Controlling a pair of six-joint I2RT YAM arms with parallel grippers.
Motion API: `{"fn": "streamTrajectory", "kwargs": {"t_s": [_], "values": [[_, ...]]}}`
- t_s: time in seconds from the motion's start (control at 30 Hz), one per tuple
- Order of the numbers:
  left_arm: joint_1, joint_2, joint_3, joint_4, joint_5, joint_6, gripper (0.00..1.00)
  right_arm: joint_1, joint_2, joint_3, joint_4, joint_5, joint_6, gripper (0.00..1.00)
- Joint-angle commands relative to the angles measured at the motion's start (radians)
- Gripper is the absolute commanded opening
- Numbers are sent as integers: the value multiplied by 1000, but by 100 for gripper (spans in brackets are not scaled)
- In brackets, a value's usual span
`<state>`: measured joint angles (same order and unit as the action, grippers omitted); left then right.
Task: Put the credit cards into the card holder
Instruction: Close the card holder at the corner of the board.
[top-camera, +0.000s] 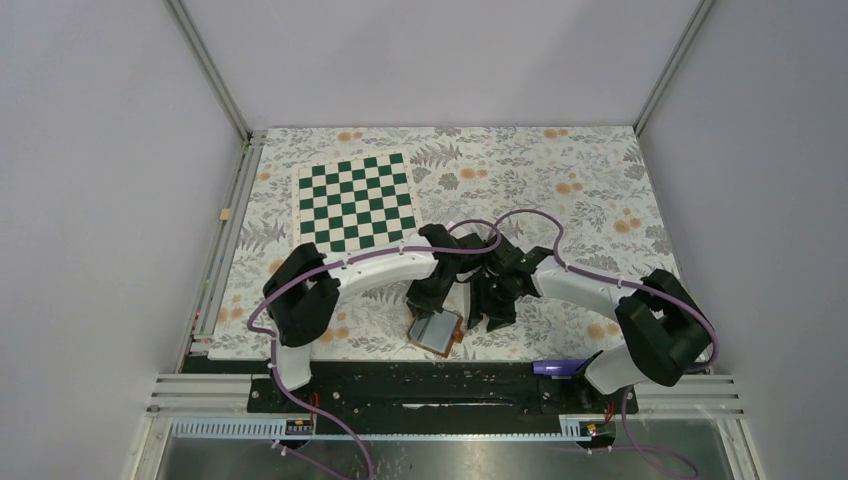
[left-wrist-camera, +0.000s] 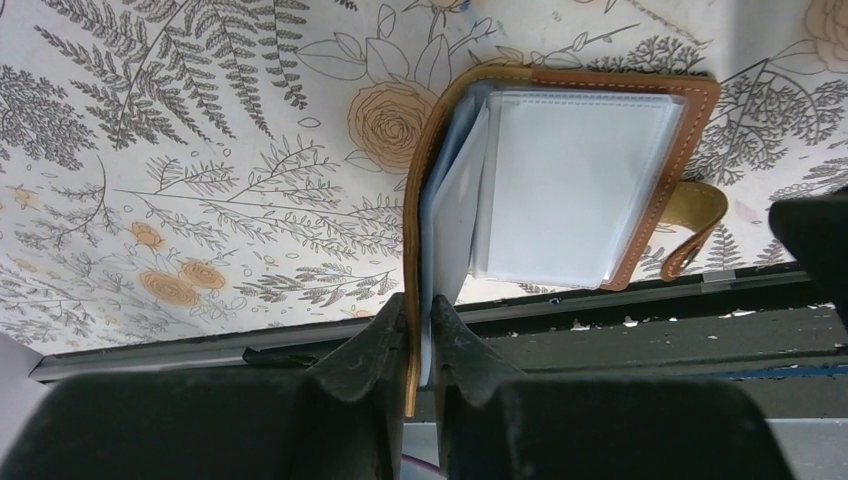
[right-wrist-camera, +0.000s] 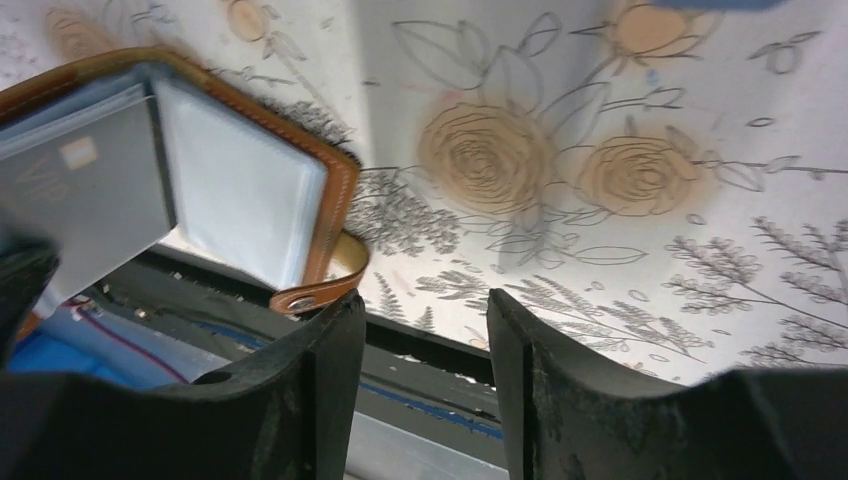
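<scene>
The brown leather card holder lies open near the table's front edge, its pale sleeves facing up. My left gripper is shut on its upright left cover and one sleeve, and the rest of the card holder lies flat beyond my fingers. My right gripper is open and empty, just right of the holder's snap strap. In the right wrist view a dark grey card with a small pale mark sits inside a sleeve. The edge of a loose blue card shows at the top right of that view.
A green and white chessboard lies at the back left of the flowered cloth. The black front rail runs right beside the holder. Both arms crowd together over the front middle; my right gripper shows in the top view.
</scene>
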<state>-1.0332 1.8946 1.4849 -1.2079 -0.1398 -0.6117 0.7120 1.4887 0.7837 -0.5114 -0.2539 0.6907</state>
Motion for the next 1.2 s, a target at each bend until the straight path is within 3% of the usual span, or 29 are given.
{"fn": "streamTrajectory", "kwargs": {"t_s": [0.0,0.27,0.53,0.87,1.03,1.17], "values": [[-1,-33,-42,126,17,-23,13,58,-48,-8,133,-75,69,57],[35,-138,-176,266,86,-76,0,63,25,25,199,-106,103,59],[72,-179,-213,260,61,-87,0,103,73,76,67,-29,46,51],[86,-197,-199,178,-29,-92,0,154,100,116,-56,76,-28,50],[86,-185,-182,170,-20,-90,0,162,114,118,-40,61,-22,47],[85,-176,-170,175,2,-84,7,162,133,124,-28,70,-24,43]]}}
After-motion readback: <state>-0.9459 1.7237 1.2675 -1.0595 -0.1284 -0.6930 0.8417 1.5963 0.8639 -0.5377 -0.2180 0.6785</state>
